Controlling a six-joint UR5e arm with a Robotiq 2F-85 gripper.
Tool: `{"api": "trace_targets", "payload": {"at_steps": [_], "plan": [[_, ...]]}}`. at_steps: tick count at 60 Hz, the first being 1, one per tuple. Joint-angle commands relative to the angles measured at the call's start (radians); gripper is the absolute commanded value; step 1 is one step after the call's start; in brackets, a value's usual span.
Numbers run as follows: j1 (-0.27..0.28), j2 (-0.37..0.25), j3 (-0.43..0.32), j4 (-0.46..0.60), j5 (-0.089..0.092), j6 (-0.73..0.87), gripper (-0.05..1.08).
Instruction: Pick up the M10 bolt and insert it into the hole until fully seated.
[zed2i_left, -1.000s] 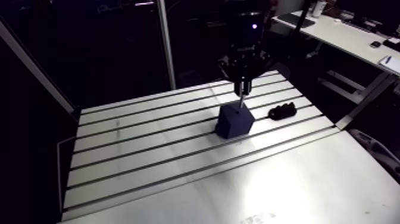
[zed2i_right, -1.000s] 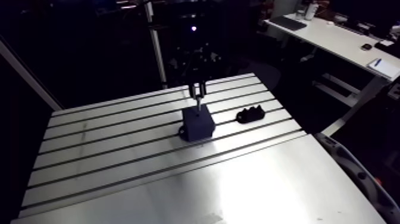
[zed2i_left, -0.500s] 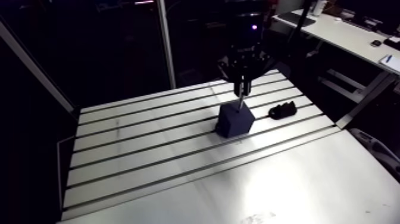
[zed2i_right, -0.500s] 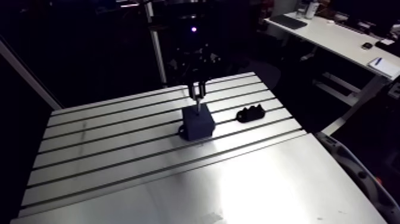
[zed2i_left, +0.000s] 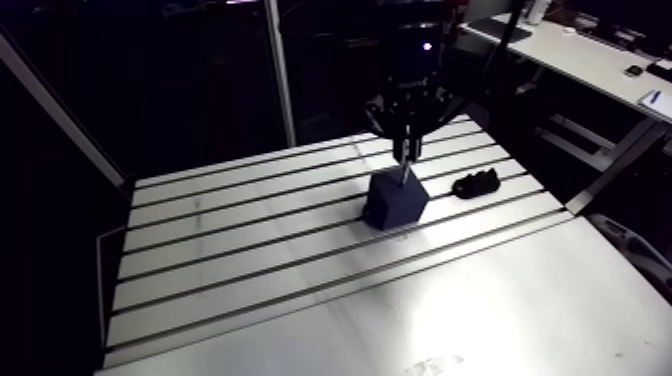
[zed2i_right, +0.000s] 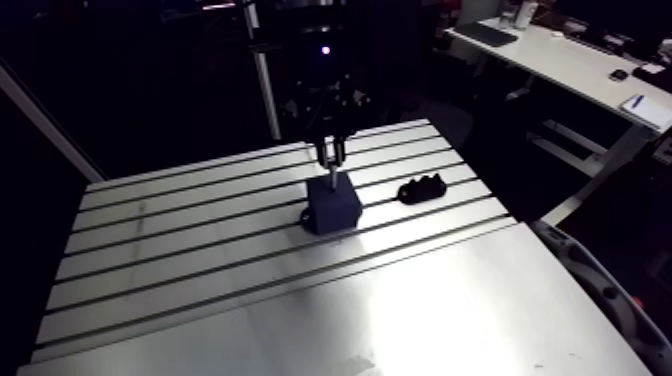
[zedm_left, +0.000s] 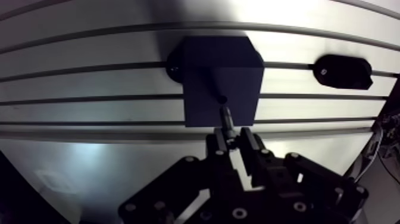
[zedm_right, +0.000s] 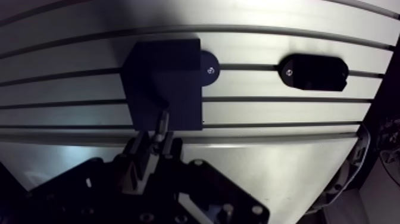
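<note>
A dark blue block (zedm_left: 221, 78) stands on the slotted aluminium table (zed2i_left: 250, 230), with a small hole (zedm_left: 221, 99) in its top face. My gripper (zedm_left: 233, 142) is shut on the M10 bolt (zedm_left: 227, 118), a thin metal shaft that points down at the block. In the wrist view the bolt's tip sits just short of the hole, over the block's near edge. In the arm view the gripper (zed2i_left: 404, 152) hangs directly above the block (zed2i_left: 394, 202), and the bolt (zed2i_left: 403, 174) reaches the block's top.
A black oblong fixture (zedm_left: 343, 71) lies on the table beside the block, to its right in the arm view (zed2i_left: 475, 185). A round black foot (zedm_right: 208, 68) juts from the block's side. Table slots run across under both.
The gripper with the bolt has not visibly moved. The block and the black fixture have not moved.
</note>
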Motion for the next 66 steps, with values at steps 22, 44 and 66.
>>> {"api": "trace_targets", "payload": {"at_steps": [22,44,66], "plan": [[0.001,0.006,0.002,-0.002,-0.001,0.000,1.08],[0.002,0.012,0.001,-0.003,-0.001,0.000,1.08],[0.002,0.014,-0.002,-0.003,-0.001,0.000,1.08]]}}
